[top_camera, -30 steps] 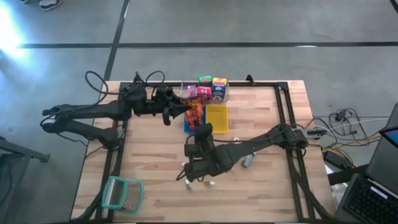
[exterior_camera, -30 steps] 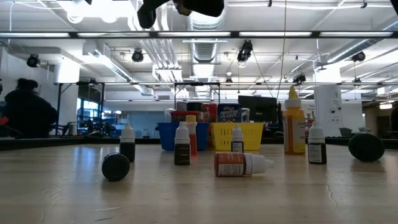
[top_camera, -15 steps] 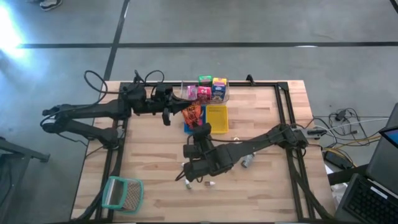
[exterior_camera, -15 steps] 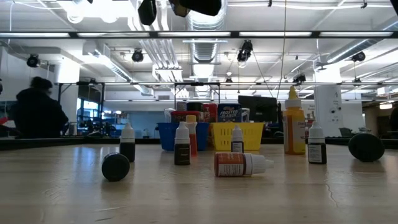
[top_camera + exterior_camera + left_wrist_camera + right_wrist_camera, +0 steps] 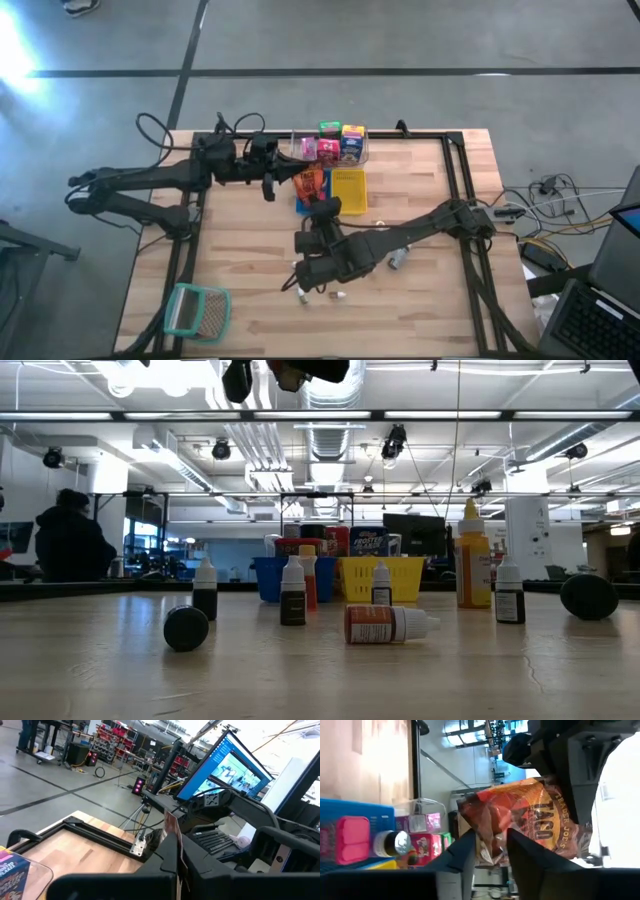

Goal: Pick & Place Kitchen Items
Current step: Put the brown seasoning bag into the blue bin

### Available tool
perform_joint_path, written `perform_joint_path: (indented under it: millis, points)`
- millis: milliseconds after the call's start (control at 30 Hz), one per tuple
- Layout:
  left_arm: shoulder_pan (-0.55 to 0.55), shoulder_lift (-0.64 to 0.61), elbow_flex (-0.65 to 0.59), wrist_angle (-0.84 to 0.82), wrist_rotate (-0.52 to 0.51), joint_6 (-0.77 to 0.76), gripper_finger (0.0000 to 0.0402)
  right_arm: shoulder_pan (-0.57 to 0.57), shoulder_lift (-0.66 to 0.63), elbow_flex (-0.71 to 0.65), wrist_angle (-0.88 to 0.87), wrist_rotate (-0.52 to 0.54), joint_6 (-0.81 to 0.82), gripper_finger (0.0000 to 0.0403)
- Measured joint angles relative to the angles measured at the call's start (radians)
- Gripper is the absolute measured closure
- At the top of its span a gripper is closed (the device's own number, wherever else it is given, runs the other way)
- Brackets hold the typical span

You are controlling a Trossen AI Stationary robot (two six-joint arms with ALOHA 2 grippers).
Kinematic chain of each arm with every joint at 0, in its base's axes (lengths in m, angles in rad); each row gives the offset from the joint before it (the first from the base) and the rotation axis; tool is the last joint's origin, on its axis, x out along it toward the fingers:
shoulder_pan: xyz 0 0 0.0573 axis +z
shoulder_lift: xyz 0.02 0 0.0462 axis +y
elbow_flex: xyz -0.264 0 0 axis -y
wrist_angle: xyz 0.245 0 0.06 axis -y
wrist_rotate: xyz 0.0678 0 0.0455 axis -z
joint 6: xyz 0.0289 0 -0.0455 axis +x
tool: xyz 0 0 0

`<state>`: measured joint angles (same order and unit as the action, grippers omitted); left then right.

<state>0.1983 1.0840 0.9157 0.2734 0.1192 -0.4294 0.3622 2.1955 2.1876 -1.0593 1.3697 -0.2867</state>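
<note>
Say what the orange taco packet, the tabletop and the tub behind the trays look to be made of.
Orange taco packet: probably thin glossy plastic film; it is crinkled and catches highlights. Tabletop: wood planks, pale with visible seams, likely butcher block. Tub: clear hard plastic, it seems; the cartons inside show through its walls.

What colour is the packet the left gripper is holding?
Orange and red, with dark lettering; the packet shows best in the right wrist view, pinched by the left gripper.

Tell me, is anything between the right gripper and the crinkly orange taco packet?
Nothing visible. The left gripper holds the crinkly orange taco packet, and the right gripper has its open fingers flanking its edge.
</note>
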Motion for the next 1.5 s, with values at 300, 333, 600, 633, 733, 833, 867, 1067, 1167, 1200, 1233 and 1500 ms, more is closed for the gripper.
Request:
perform_joint_path:
  millis: [300,333,600,633,733,833,867,1067,1167,1200,1233,1500]
  points:
    - [0.096,-0.016,0.019,-0.065,0.000,0.021,0.0401,0.008,-0.040,0.000,-0.171,-0.196,0.312,0.0189]
    - [0.106,-0.018,0.019,-0.084,-0.002,0.029,0.0401,0.008,-0.050,0.000,-0.216,-0.237,0.377,0.0182]
    - [0.119,-0.017,0.014,-0.204,-0.199,0.117,0.0401,0.015,-0.173,-0.091,-0.485,-0.343,0.844,0.0153]
    - [0.115,-0.014,0.013,-0.216,-0.225,0.124,0.0401,0.018,-0.195,-0.124,-0.461,-0.344,0.858,0.0151]
    - [0.102,-0.013,0.011,-0.240,-0.299,0.149,0.0401,0.021,-0.291,-0.246,-0.464,-0.344,0.968,0.0150]
    - [0.084,-0.012,-0.002,-0.241,-0.382,0.165,0.0401,0.018,-0.390,-0.388,-0.455,-0.342,1.113,0.0156]
    - [0.076,-0.011,-0.010,-0.241,-0.413,0.166,0.0401,0.017,-0.421,-0.435,-0.451,-0.340,1.161,0.0159]
    - [0.027,0.010,-0.123,-0.080,-0.513,0.166,0.0401,0.018,-0.614,-0.695,-0.380,-0.320,1.388,0.0178]
    - [0.014,0.030,-0.191,0.056,-0.542,0.163,0.0401,0.016,-0.691,-0.803,-0.311,-0.293,1.437,0.0184]
    - [0.011,0.042,-0.215,0.110,-0.549,0.164,0.0401,0.016,-0.715,-0.835,-0.286,-0.287,1.442,0.0186]
    - [0.010,0.053,-0.234,0.162,-0.549,0.165,0.0401,0.017,-0.739,-0.865,-0.262,-0.281,1.443,0.0187]
    - [0.004,0.189,-0.330,0.404,-0.630,0.160,0.0401,0.017,-0.876,-1.032,-0.067,-0.241,1.374,0.0199]
